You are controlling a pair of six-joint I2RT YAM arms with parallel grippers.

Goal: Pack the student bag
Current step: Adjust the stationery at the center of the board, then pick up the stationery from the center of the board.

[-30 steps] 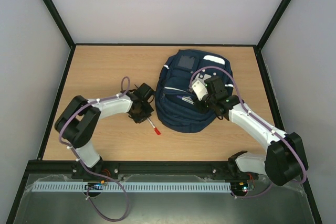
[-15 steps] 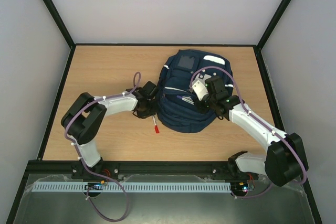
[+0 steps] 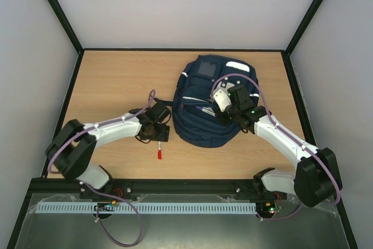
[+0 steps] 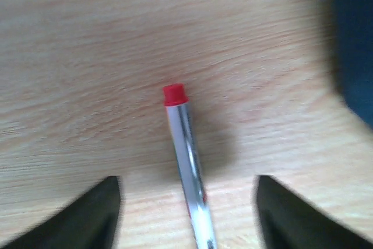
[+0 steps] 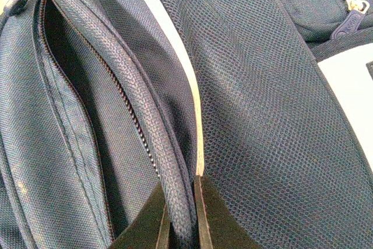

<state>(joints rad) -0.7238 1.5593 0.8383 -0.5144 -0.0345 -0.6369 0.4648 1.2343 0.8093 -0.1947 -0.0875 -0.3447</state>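
Note:
The navy student bag [image 3: 201,94] lies flat on the table right of centre, its front pocket unzipped. My right gripper [image 3: 226,111] is on it, shut on the pocket's zipper rim [image 5: 175,202], holding that fabric edge of the bag [image 5: 280,86] up. A silver pen with a red cap [image 3: 159,153] lies on the wood left of the bag. My left gripper [image 3: 157,139] hovers over it, open, and the pen [image 4: 185,144] runs between the two dark fingers [image 4: 96,214] without touching them.
A bluish pen [image 3: 204,109] pokes out of the bag's open pocket. The wooden table [image 3: 111,86] is ringed by a black frame, with grey walls at the sides. In the left wrist view, the bag's edge [image 4: 355,45] shows at the right.
My left gripper has opened and let go of the red-capped pen, and the arm has swung back and left from the bag's edge. The right arm has not moved.

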